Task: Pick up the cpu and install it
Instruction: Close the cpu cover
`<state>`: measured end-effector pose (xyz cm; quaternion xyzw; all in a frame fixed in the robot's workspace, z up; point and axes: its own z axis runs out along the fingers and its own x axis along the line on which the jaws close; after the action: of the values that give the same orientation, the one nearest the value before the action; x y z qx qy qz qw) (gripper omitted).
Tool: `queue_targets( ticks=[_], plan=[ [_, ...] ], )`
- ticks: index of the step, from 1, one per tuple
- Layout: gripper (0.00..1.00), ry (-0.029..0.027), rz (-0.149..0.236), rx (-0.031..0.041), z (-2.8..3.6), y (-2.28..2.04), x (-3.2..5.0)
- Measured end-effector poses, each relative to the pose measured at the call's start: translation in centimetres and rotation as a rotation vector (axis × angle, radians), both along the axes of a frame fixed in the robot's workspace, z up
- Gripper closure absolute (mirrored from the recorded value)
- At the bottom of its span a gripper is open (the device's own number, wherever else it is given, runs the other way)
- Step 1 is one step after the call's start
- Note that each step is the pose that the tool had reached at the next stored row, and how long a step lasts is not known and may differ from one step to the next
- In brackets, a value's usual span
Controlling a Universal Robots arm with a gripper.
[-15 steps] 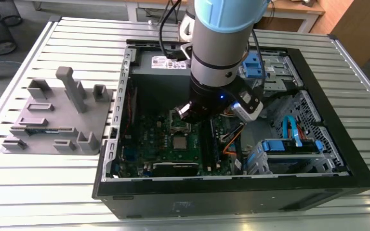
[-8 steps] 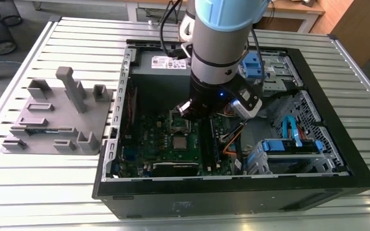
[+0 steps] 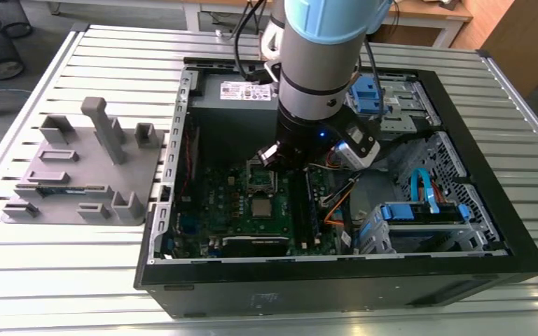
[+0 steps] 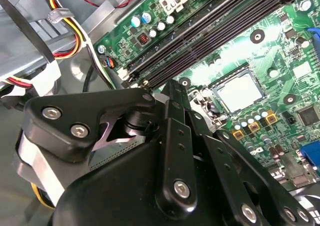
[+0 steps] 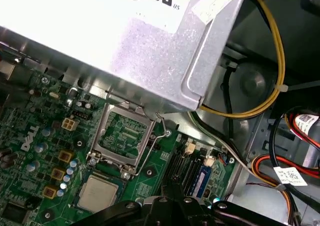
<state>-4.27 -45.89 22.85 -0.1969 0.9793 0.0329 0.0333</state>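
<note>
cpu (image 3: 263, 208) lies flat in its socket (image 4: 215, 91), at 7 o'clock from gripper (image 3: 283, 157) in exterior view. Metal frame (image 5: 122, 136) stands flipped up, likely for access. Fingers (image 5: 160, 206) look closed, empty.

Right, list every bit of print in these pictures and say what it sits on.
Silver metal power supply box: big white label with black certification marks, cut off by the picture's edge.
Green circuit board: white maker's lettering, lying sideways.
White tags on the red and black cable bundle: too small to read.
White sticker on that box in the exterior view: too small to read.
</note>
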Motion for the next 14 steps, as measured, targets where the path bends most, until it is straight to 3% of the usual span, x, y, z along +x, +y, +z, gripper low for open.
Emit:
queue_targets(
  ticks=[2,6,7,14],
  plan=[
    [0.89,0.0027,0.000,-0.0002,-0.01,0.01,0.01],
    [0.89,0.0548,0.000,-0.0097,-0.12,0.01,0.03],
    [0.89,0.0596,0.000,-0.0104,-0.12,0.01,0.03],
    [0.89,0.0596,0.000,-0.0101,-0.29,0.12,0.04]
  ],
)
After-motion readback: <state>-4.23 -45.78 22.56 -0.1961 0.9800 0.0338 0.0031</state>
